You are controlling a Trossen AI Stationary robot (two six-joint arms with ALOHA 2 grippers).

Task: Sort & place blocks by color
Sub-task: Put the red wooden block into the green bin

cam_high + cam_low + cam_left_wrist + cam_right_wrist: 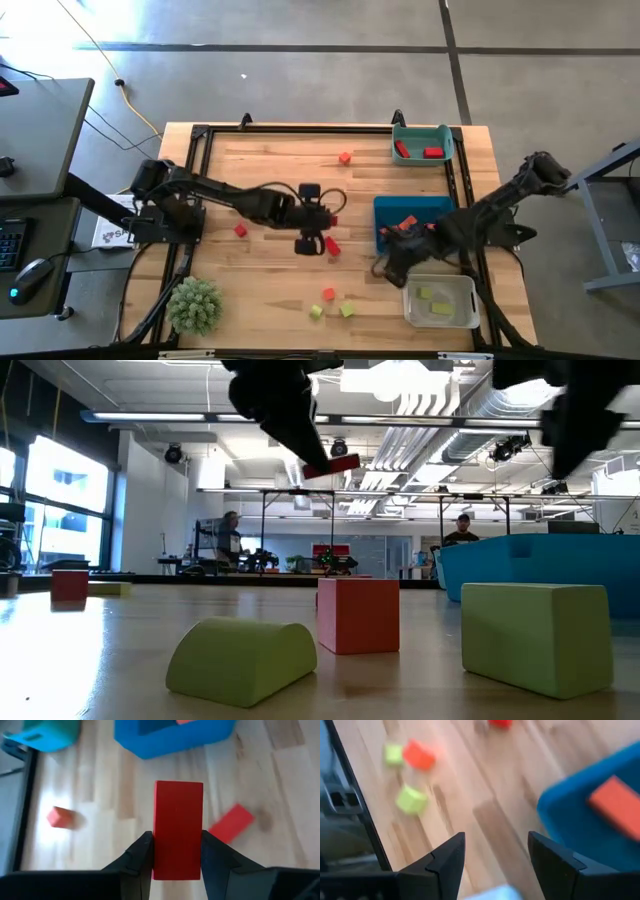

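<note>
My left gripper (328, 218) hangs over the table's middle, shut on a red bar block (177, 820). Below it another red bar (332, 245) lies flat on the wood. A red cube (240, 231) and an orange-red cube (345, 157) lie apart. Near the front edge are an orange block (328, 294) and two yellow-green blocks (316, 312) (347, 309). My right gripper (496, 837) is open and holds nothing, between the blue bin (392, 205) and the clear bin (470, 285). My left gripper pinches the red bar's two long sides (156, 851) between its two fingers, at the end nearer the wrist. The fingers (140, 857) slant down from the table's left and steeply cross the bar, whose far end sticks out past them. The bar (333, 465) is lifted clear of the table.
A teal bin (420, 130) at the far right holds red blocks. The blue bin holds orange blocks, and the clear bin holds yellow-green ones. A spiky green plant ball (194, 305) sits at the near left. A black frame rail (200, 160) borders the tabletop.
</note>
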